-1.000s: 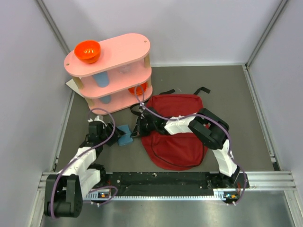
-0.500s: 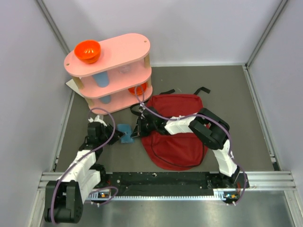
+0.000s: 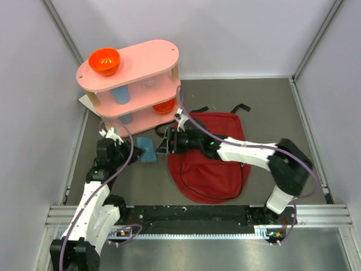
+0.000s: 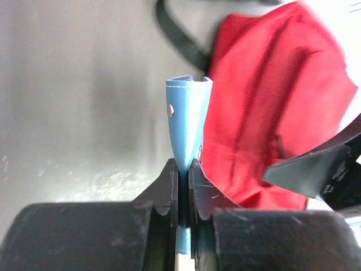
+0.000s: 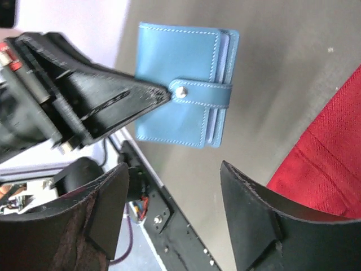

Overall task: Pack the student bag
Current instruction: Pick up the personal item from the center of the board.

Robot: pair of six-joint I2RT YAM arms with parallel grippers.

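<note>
The student bag (image 3: pixel 211 164) lies flat on the table, dark red, with black straps at its far edge. My left gripper (image 3: pixel 133 152) is shut on a small blue snap wallet (image 3: pixel 148 150) and holds it just left of the bag. In the left wrist view the wallet (image 4: pixel 189 121) stands upright, pinched in the left gripper (image 4: pixel 183 169), with the bag (image 4: pixel 271 101) behind it. My right gripper (image 3: pixel 167 144) is open beside the wallet at the bag's left edge. Its wrist view shows the wallet (image 5: pixel 183 84) beyond the right gripper (image 5: pixel 174 169), whose jaws hold nothing.
A pink three-tier shelf (image 3: pixel 135 84) stands at the back left with an orange bowl (image 3: pixel 104 61) on top and cups on its lower levels. Grey walls close in both sides. The arm rail (image 3: pixel 197 217) runs along the near edge.
My left gripper closed on the blue wallet and lifted it a little. My right gripper opened, and its arm rose, the elbow swinging out to the right.
</note>
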